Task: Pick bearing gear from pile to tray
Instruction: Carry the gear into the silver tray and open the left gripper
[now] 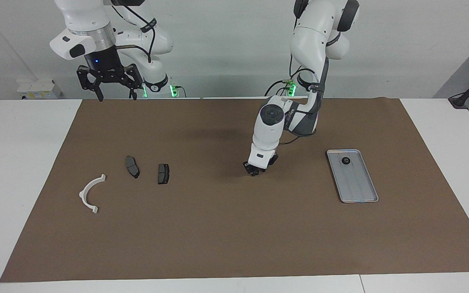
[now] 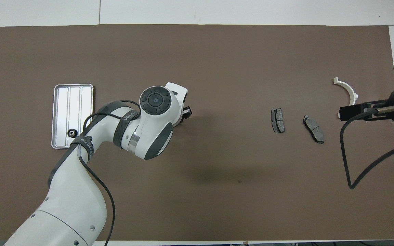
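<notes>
Brown mat (image 1: pixel 234 228) bare between brake pads (image 1: pixel 163 173) and tray (image 1: pixel 356 183)

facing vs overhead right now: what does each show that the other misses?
Facing only: the right gripper plainly open and raised high over the mat; the left gripper low at the mat, mid-table.
Overhead: the left arm's wrist hides most of the left gripper.
Both: the tray with one small black round piece in it, two brake pads, the white bracket.
</notes>
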`<state>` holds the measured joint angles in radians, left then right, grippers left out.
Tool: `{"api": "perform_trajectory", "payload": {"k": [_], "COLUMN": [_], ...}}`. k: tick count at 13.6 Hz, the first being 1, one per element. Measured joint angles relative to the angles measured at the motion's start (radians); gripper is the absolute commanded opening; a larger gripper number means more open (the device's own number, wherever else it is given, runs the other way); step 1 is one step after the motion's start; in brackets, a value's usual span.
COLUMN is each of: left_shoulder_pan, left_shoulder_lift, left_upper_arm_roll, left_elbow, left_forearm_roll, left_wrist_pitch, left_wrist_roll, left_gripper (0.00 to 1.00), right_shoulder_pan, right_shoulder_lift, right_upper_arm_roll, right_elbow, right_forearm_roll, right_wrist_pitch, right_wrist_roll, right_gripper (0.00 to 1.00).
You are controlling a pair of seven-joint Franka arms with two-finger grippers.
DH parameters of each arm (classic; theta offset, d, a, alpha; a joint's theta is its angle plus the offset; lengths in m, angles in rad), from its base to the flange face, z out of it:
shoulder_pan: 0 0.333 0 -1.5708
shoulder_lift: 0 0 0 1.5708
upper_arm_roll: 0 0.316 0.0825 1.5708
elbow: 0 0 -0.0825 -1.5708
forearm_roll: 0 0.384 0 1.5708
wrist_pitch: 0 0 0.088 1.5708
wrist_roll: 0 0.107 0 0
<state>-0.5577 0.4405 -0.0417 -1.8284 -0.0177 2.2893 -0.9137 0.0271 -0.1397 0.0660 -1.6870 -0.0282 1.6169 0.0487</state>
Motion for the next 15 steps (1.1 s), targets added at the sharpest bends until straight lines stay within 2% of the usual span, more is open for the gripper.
{"api": "perform_trajectory", "payload": {"k": [1, 2, 7, 9, 11, 13, 15], "left_shoulder_pan": [0.0, 0.0, 0.002, 0.046, 0.166, 0.339, 0.473], "left_shoulder_lift": [-0.001, -0.001, -0.003, -0.029, -0.082, -0.132, -0.148], "left_upper_arm_roll": [0.0, 0.0, 0.028, 0.047, 0.056, 0.06, 0.06], "left_elbow": [0.0, 0.0, 0.016, 0.015, -0.004, -0.032, -0.053], "left_forearm_roll": [0.0, 0.0, 0.033, 0.053, 0.057, 0.058, 0.058], "left_wrist_pitch": [0.001, 0.002, -0.04, -0.082, -0.127, -0.166, -0.167], "left_wrist_roll": [-0.004, -0.014, -0.031, 0.043, 0.237, 0.526, 0.744], "left_gripper": [0.09, 0.03, 0.04, 0.05, 0.05, 0.05, 0.05], "right_shoulder_pan": [-0.009, -0.021, -0.067, -0.07, -0.07, -0.07, -0.071], "right_shoulder_lift": [0.003, 0.006, 0.022, 0.022, 0.022, 0.024, 0.026], "right_upper_arm_roll": [-0.002, -0.003, -0.005, -0.004, -0.002, 0.001, 0.004], "right_elbow": [-0.002, -0.004, -0.009, -0.009, -0.007, 0.001, 0.002], "right_forearm_roll": [0.0, 0.001, 0.006, 0.007, 0.008, 0.009, 0.009], "right_wrist_pitch": [0.0, 0.001, 0.005, 0.007, 0.011, 0.011, 0.011], "right_wrist_roll": [0.0, 0.0, -0.003, -0.003, -0.003, -0.003, -0.004], "right_gripper": [1.0, 1.0, 1.0, 1.0, 1.0, 1.0, 1.0]}}
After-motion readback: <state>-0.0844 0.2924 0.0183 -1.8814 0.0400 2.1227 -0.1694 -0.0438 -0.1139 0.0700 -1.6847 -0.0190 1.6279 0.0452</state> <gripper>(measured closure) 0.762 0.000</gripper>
